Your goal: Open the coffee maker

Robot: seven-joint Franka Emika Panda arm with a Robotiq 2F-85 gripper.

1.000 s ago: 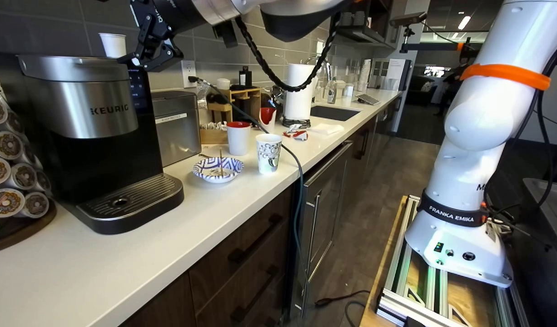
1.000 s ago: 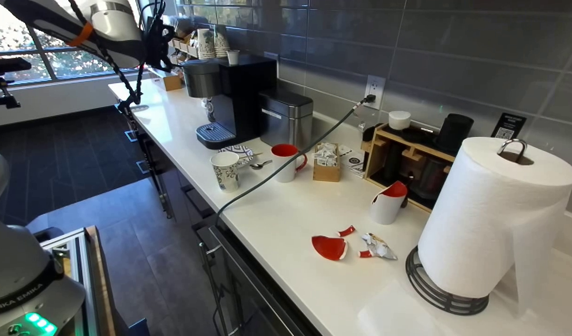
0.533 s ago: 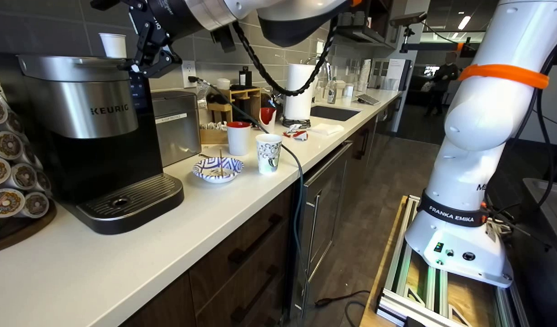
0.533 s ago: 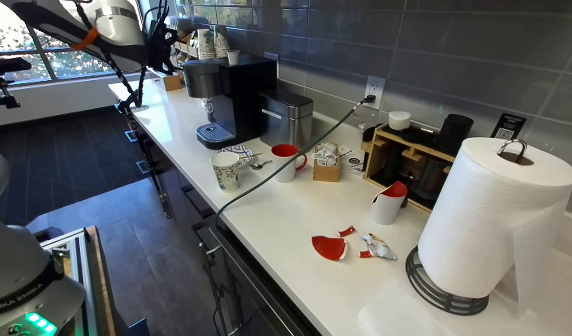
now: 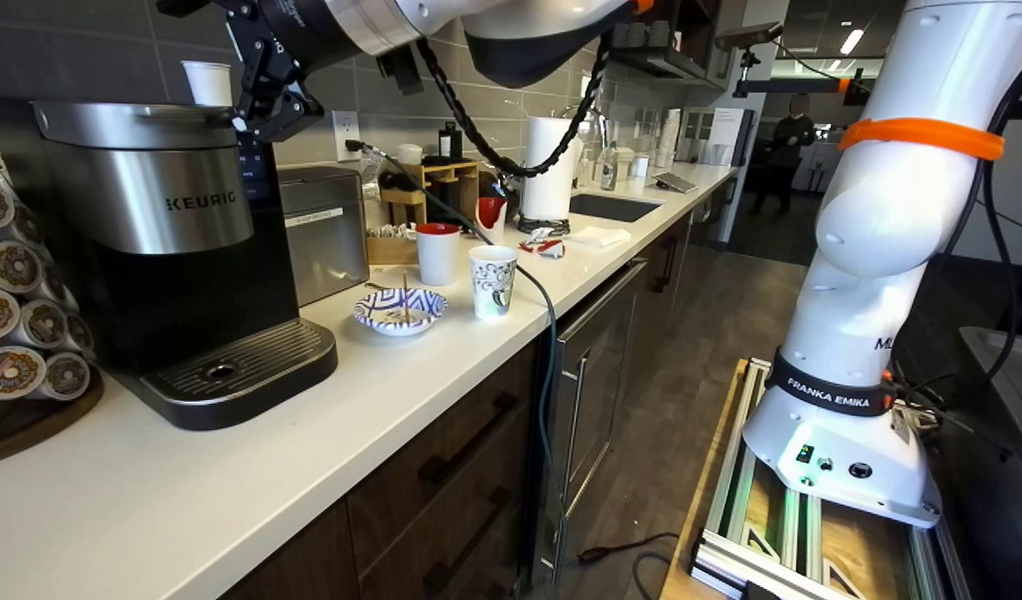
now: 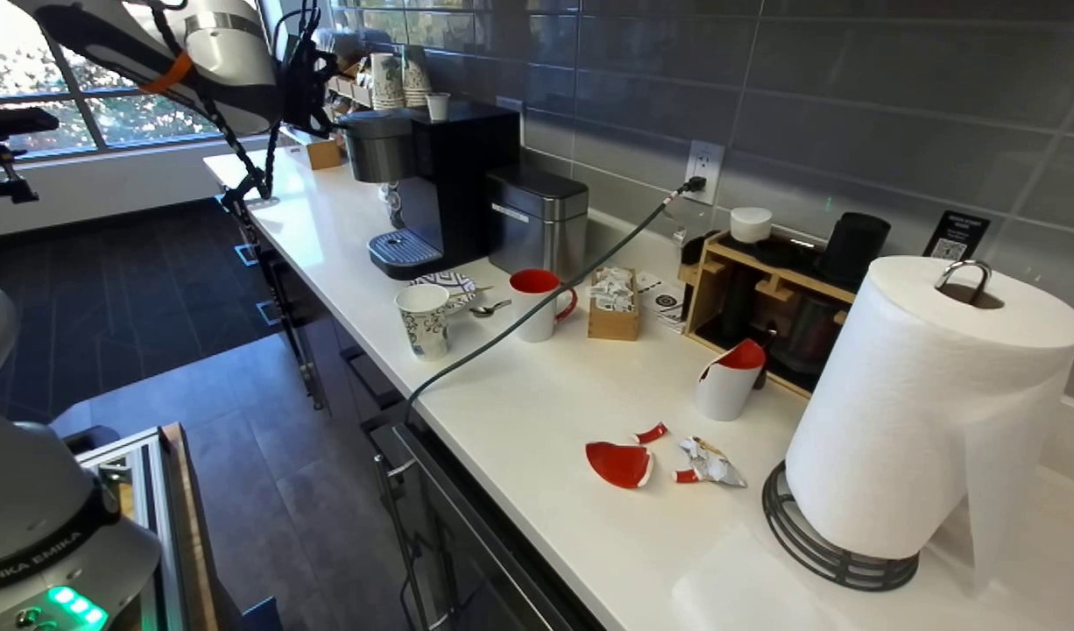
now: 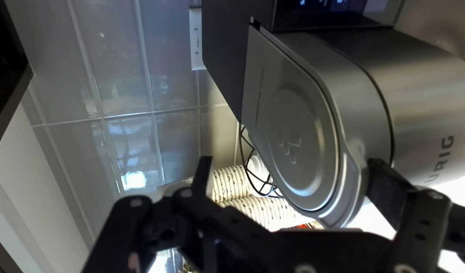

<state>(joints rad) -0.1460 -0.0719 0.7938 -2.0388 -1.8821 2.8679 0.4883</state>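
The black and silver coffee maker stands on the counter and also shows in an exterior view. Its lid lies flat and closed in the wrist view. My gripper is open at the machine's top front. The lid's front lip reaches in between the fingers. One finger is beside the lip on the side of the lettered front; I cannot tell if it touches. The other finger is apart above the lid. The gripper also shows dark beside the machine's head in an exterior view.
A small white cup stands on the machine's top. A pod rack and a silver bin flank it. A bowl, a patterned cup and a cable are nearby. Stacked cups lie beyond the lid.
My gripper has moved slightly down and closer to the lid's front edge, staying open. The lid has not moved. A person has come into view far behind.
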